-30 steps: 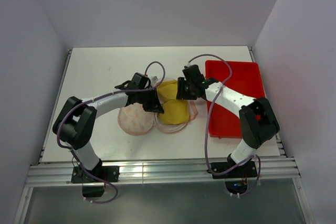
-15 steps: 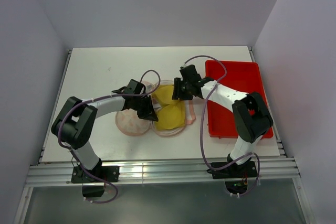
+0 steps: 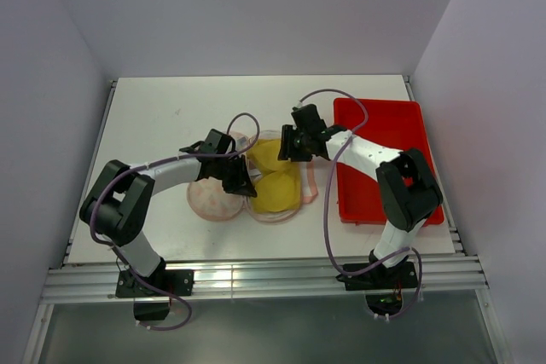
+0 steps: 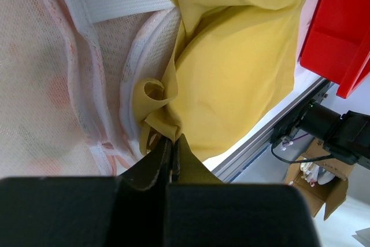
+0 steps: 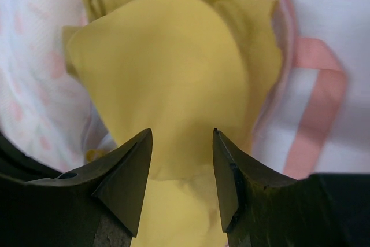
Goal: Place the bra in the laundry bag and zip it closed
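The left gripper [image 4: 171, 143] is pressed fully together, its two dark fingers [image 4: 157, 163] pinching a small crumpled fold at the edge of the bra [image 4: 231, 79]; the right gripper [image 5: 180, 143] stands apart, its two fingers [image 5: 130, 172] spread on either side of a rounded yellow cup with nothing clamped between them, and whether they touch the cloth cannot be told; there is one bra, mustard yellow, soft and padded, with two rounded cups, one farther from the arms and one nearer, and the fabric is smooth across the cups and wrinkled where it is pinched; it lies on the right half of the one laundry bag [image 3: 215, 200], which is spread open on the table [image 3: 153, 117]; the bag is pale pink with small orange marks showing through white mesh, its left round cup is uncovered, and a pink zipper edge [image 5: 321, 56] loops out to the right of the bra; seen from above, the left gripper [image 3: 241, 178] sits at the middle of the bag where the two round halves meet, and the right gripper [image 3: 286, 144] hangs over the far cup of the bra [image 3: 277, 189]; there are two arms, one reaching in from each side; one red tray [image 3: 388, 138] lies just to the right of the bag, under the right arm.
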